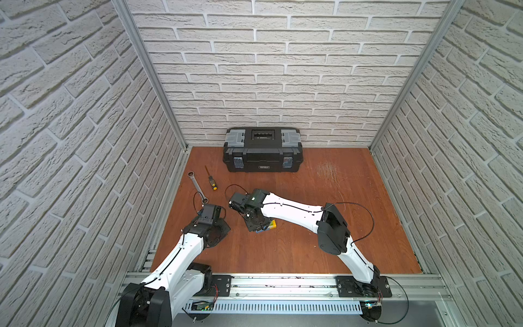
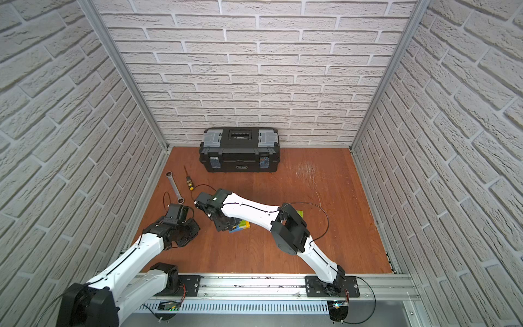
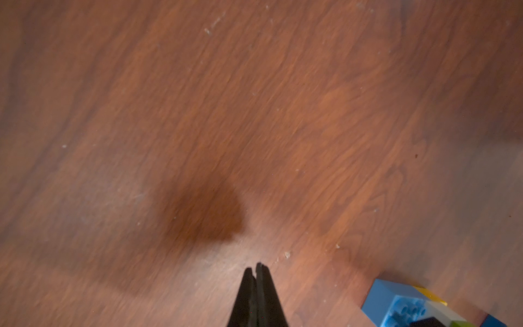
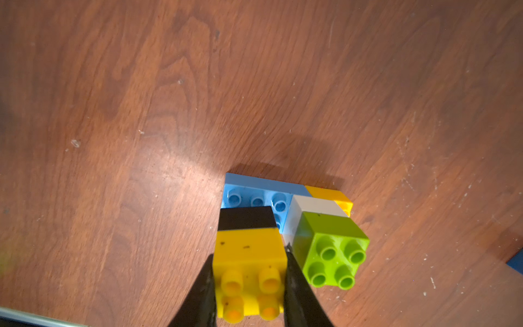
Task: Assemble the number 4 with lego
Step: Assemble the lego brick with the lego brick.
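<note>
Black-and-grey toolbox [image 1: 263, 150], lid closed, sits on wood counter [image 1: 325, 249] against the back brick wall [image 1: 268, 70]. Yellow-tipped screwdriver [image 1: 210, 179] and silver ring wrench [image 1: 196, 184] lie flat just apart, front-left of toolbox. Pale scuffs [image 1: 328, 172] on counter right of toolbox.

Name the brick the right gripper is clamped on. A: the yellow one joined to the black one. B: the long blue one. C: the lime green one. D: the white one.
A: in the right wrist view the right gripper has a finger pressed on each side of the yellow brick, which is joined to the black brick.
</note>
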`<state>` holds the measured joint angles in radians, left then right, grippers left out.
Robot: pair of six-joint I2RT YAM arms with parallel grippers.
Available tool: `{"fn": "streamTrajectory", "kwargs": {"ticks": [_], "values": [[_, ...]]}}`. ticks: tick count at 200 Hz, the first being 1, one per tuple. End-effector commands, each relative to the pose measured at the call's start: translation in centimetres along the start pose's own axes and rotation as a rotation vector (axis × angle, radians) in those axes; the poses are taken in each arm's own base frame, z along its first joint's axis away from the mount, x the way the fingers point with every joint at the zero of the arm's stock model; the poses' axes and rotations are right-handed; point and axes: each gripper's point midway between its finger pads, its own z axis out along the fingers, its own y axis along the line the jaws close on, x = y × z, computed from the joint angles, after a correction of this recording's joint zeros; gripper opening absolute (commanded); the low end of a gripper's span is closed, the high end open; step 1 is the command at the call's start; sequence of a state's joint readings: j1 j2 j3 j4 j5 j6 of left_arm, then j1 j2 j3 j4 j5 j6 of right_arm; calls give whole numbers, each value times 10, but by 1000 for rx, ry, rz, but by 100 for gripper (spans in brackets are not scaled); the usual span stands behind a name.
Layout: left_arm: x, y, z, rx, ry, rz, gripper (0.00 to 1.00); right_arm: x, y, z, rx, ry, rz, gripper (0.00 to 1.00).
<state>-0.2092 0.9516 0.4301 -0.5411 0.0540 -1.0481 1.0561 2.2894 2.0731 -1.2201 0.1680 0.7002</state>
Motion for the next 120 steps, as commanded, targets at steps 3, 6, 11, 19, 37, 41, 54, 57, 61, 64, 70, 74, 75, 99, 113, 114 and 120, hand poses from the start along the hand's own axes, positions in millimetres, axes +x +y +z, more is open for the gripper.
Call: {"fn": "streamTrajectory", "kwargs": {"ticks": [3,6,11,19,37,41,54,57,61,64,70,74,75,99,113,114,120], "values": [[1,0,4,9,4,11,1,-4,4,-1,-13,0,19,2],[1,0,4,9,4,10,1,-5,4,0,-11,2,21,2],[1,0,5,9,5,11,1,-5,5,1,-9,2,22,2],[1,0,5,10,5,12,1,-6,4,2,-7,5,26,2],[2,0,6,7,9,15,1,-6,4,7,-4,18,38,2],[1,0,6,8,9,15,1,-5,4,8,-2,22,40,2],[2,0,7,7,11,14,1,-6,2,10,12,28,50,2],[2,0,7,7,12,16,1,-5,1,10,16,31,52,2],[2,-1,7,7,14,16,1,-5,1,11,17,31,54,2],[2,-1,7,7,14,18,1,-5,0,12,19,33,57,2],[3,-1,8,7,17,18,1,-4,0,13,22,37,63,2],[3,-1,8,8,16,18,1,-4,0,13,24,38,66,2],[3,-1,8,7,16,18,1,-5,-1,13,25,38,68,2],[3,-2,8,10,19,20,1,-4,-6,17,48,49,95,2],[3,-2,9,9,22,24,1,-3,-9,18,60,48,107,2],[3,-2,9,10,22,24,1,-4,-9,18,60,49,109,2],[4,-2,9,10,24,24,1,-4,-10,18,65,47,114,2]]}}
